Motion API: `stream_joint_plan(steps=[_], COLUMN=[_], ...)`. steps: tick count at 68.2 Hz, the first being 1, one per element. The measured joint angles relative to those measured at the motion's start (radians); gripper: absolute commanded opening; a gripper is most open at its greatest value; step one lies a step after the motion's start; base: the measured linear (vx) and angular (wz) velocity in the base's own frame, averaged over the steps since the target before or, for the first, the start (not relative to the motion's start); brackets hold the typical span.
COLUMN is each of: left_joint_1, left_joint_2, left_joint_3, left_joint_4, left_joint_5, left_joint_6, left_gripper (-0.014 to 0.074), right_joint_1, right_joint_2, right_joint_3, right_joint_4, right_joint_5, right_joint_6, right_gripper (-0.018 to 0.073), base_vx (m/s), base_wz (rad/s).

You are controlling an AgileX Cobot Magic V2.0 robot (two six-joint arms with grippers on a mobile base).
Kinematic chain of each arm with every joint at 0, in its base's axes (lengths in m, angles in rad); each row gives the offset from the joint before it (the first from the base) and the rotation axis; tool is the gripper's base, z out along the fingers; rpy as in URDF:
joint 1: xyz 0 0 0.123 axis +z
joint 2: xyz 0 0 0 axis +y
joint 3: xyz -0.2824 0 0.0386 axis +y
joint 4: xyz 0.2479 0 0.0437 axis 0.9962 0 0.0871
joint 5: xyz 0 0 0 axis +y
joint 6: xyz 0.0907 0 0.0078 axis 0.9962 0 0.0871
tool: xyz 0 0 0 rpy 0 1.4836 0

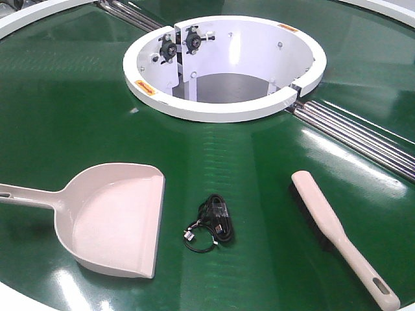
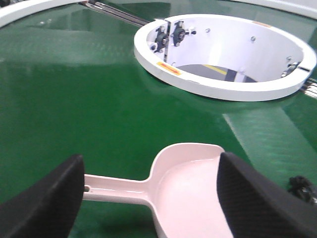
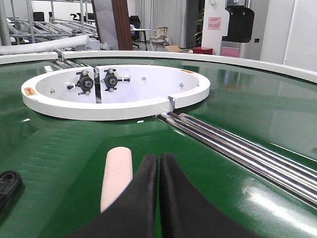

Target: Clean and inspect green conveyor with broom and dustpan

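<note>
Your view of the glossy dark-green conveyor belt (image 1: pixel 78 116) took in its white ring-shaped hub (image 1: pixel 214 113), whose rim carried small orange-yellow stickers (image 1: pixel 143 86). Their writing was too small to read. A pink notice (image 3: pixel 214 23) on the far wall, seen from the right wrist, was equally illegible. Inside the hub, black bearing mounts (image 1: pixel 193 40) sat on the white inner wall above a grey floor. Steel rollers (image 1: pixel 363 139) ran out from the ring's right side.

The wide beige plastic dustpan (image 1: pixel 117 220) lay flat on the belt at front left, its lip facing right and its scoop showing only bare plastic. The long beige hand broom (image 1: pixel 331 227), dark bristles down, lay at front right, well apart from it. A coiled black cable bundle (image 1: pixel 214 220) rested between them.

Your left gripper (image 2: pixel 150 163) hung over the dustpan's handle end with its black fingers (image 2: pixel 49 198) spread wide, touching nothing. Your right gripper (image 3: pixel 159 158) had its fingers (image 3: pixel 143 198) pressed together on nothing, the broom's rounded tip showing just beside them.
</note>
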State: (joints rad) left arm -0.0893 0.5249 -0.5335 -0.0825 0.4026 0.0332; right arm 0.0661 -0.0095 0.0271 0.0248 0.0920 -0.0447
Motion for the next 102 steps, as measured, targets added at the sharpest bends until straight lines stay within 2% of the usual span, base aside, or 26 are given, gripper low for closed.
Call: stream_joint_plan(steps=[10,18,22,34,39,46,60,75,83,102], left_joint_1=[0.000,0.000,0.000,0.000,0.000,0.000,0.000,0.000,0.000,0.000], left_joint_2=[0.050,0.179,0.261,0.516,0.609,0.699,0.814,0.902,0.928,1.030], left_joint_3=[-0.085,-0.246,-0.335,-0.582,-0.666,-0.744,-0.769,-0.772,-0.773,-0.773], left_joint_4=[-0.007,0.017,0.037,0.049,0.050,0.052,0.046,0.044,0.044,0.054], left_joint_5=[0.080,0.240,0.335,0.711,0.797,0.795,0.641,0.709,0.716,0.716], left_joint_6=[0.063,0.085,0.123,0.409,0.510,0.636,0.862,1.147,1.211,1.265], left_gripper=[0.0534,0.0534,0.0534,0.0534,0.0534,0.0534,0.0520,0.0520,0.0520,0.0520], right_joint_1=[0.000,0.000,0.000,0.000,0.000,0.000,0.000,0.000,0.000,0.000], right_joint_2=[0.000,0.000,0.000,0.000,0.000,0.000,0.000,0.000,0.000,0.000], right_joint_3=[0.000,0.000,0.000,0.000,0.000,0.000,0.000,0.000,0.000,0.000], right_joint_4=[0.000,0.000,0.000,0.000,0.000,0.000,0.000,0.000,0.000,0.000], right_joint_5=[0.000,0.000,0.000,0.000,0.000,0.000,0.000,0.000,0.000,0.000], right_joint_6=[0.000,0.000,0.000,0.000,0.000,0.000,0.000,0.000,0.000,0.000], right_gripper=[-0.0009,-0.0009,-0.0009,-0.0009,-0.0009,-0.0009,-0.0009,-0.0009,-0.0009,-0.0009], base_vx=[0.00,0.00,0.00,0.00,0.00,0.00,0.00,0.00,0.00,0.00], base_wz=[0.00,0.00,0.00,0.00,0.00,0.00,0.00,0.00,0.00,0.00])
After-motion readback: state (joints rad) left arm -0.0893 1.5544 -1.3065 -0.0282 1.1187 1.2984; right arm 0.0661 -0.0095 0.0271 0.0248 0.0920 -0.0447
